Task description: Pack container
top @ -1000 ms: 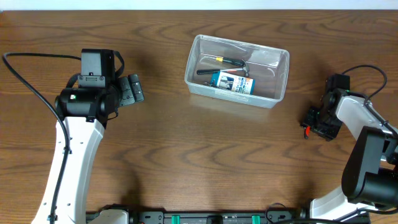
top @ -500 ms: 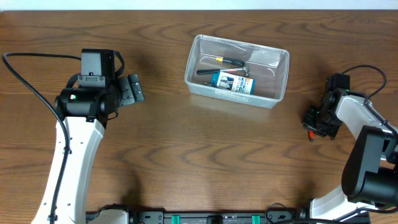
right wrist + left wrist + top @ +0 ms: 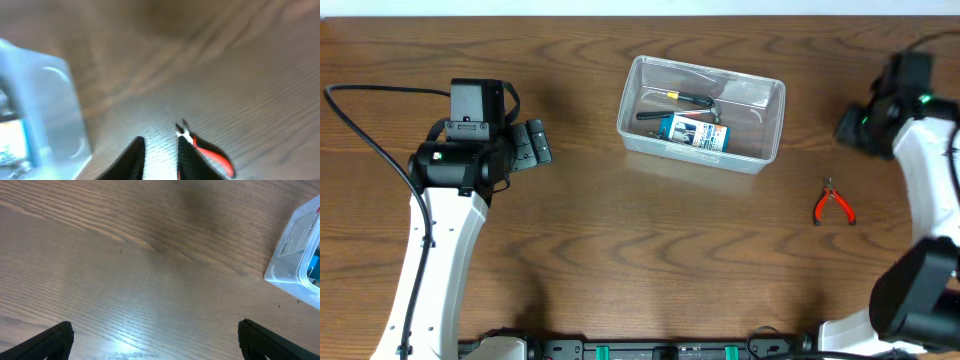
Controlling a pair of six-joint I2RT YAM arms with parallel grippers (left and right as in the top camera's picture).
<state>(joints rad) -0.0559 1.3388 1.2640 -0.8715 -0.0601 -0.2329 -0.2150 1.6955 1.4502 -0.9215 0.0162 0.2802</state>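
Right of the container [image 3: 626, 105], well apart from it & a bit nearer the robot's base, red-handled pliers [image 3: 833, 204] lie flat on the table [image 3: 620, 250], loose. Container stands open-topped w/ 1 blue-and-white box [image 3: 695, 132] inside & 1 dark tool w/ a yellow bit [image 3: 678, 98] just behind the box. Sth pale in its R corner, can't tell what.

R gripper [image 3: 853, 127] hangs off the container's R side, about level w/ it. Wrist view shows its 2 fingers [image 3: 136, 152] a little apart, nothing btw them. Pliers lie just outside 1 finger, not held. L gripper [image 3: 534, 146] sits well L of the container, jaws wide, empty.

Step in hand, as I read it: fetching the pliers, the only loose item seen. Next move prob. calls for R gripper to drop over them, straddle the handles, close firmly, carry to the container & release over the free space R of the box. Thin flat tool = low grasp, fingertips nearly on the wood.
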